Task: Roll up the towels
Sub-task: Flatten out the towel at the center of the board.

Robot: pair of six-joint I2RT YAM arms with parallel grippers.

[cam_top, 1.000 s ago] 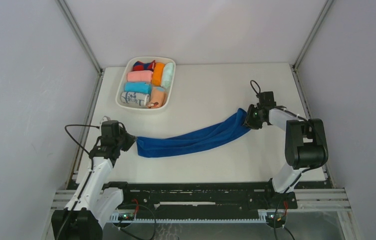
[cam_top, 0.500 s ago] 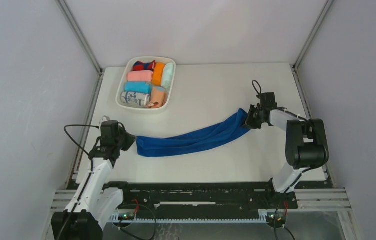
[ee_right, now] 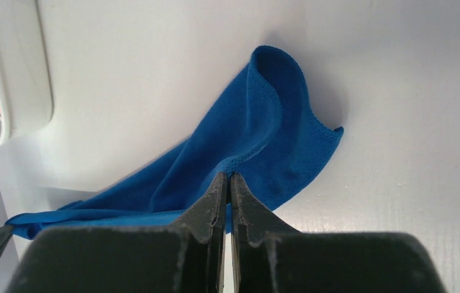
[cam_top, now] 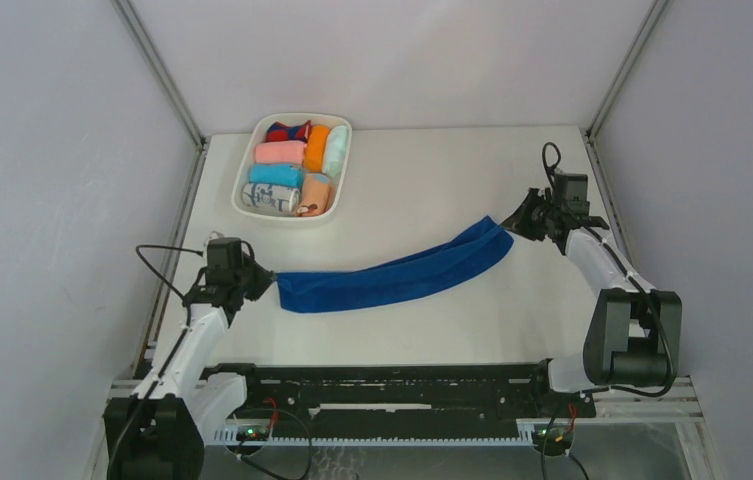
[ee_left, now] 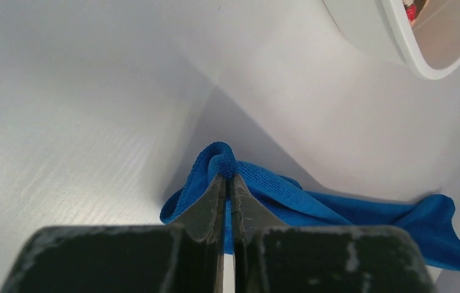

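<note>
The long royal-blue towel (cam_top: 392, 278) is stretched in a shallow curve across the table from left to right. My left gripper (cam_top: 270, 283) is shut on its left end, and the left wrist view shows a bunched fold of the towel (ee_left: 313, 204) pinched at the tips of the left gripper (ee_left: 228, 176). My right gripper (cam_top: 514, 224) is shut on the right end. In the right wrist view the right gripper (ee_right: 228, 177) pinches the hemmed edge of the towel (ee_right: 264, 122), whose end is raised in a cupped fold. A small peach-orange roll (cam_top: 317, 193) sits in the bin.
A white bin (cam_top: 282, 219) at the back left holds several rolled cloths in pink, light blue, orange, mint and a white print. Its rim shows in the left wrist view (ee_left: 398, 49) and the right wrist view (ee_right: 19, 79). Grey walls enclose the table on three sides.
The right gripper closed on the towel's right end and moved right and back with it, pulling the towel straighter. The left gripper kept its hold and shifted slightly.
</note>
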